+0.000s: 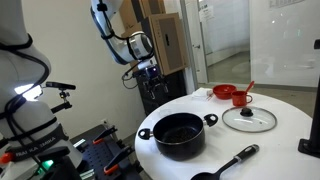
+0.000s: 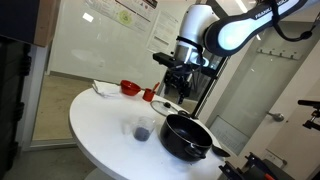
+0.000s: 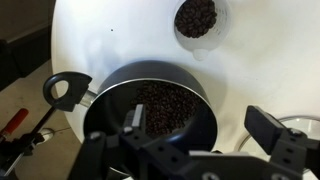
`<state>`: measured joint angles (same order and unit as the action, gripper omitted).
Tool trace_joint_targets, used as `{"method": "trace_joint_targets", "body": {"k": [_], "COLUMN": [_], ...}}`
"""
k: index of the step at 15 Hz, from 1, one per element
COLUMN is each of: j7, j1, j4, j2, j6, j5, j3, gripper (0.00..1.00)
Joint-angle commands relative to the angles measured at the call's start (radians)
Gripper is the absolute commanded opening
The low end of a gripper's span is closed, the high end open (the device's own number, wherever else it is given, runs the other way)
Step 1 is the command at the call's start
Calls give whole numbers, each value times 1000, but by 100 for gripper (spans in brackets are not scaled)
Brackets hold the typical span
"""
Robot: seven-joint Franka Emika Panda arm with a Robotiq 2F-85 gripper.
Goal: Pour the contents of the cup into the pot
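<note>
1 step is in hand, by my judgement: the reach for the cup. The black 2-fingered claw [image 3: 200, 122] hangs empty above the wide round black cooking pot [image 3: 150, 66], its fingers spread wide with nothing between them. The pot sits on the white round table [image 1: 275, 150]. In the wrist view the small clear plastic cup [image 3: 200, 18] stands upright at 1 o'clock of the pot, near but apart, and filled with dark beans. In an exterior view the cup [image 2: 142, 130] stands at 9 o'clock of the pot [image 2: 187, 142]. Dark beans show in the pot's bottom too.

The next move, I judge, calls for shifting the claw toward 1 o'clock and lowering it until the fingers straddle the cup's wall. It should then close gently enough not to crush thin plastic, lift the cup level and tip it over the pot's mouth.

Counted:
- 1 pot
- 1 clear cup
- 1 flat round glass lid [image 1: 249, 119] at 2 o'clock of the pot
- 1 black long-handled utensil [image 1: 228, 163] at 4 o'clock
- 2 red vessels, a shallow red bowl [image 2: 130, 87] and a small red mug [image 2: 148, 95]
- 1 claw
</note>
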<state>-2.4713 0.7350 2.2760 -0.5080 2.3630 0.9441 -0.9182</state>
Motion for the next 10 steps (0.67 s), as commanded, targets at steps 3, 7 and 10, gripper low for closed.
{"method": "trace_joint_targets", "body": {"k": [3,7,10], "j7": [109,147,164], "j1": [-326,-628,-784], "j4": [43,24,-2], "j2": [155,145,107], "j6": [217,287,308], "j5": [-259,-354,-386], "j3": [381,665,780], "gripper": [100,100,100]}}
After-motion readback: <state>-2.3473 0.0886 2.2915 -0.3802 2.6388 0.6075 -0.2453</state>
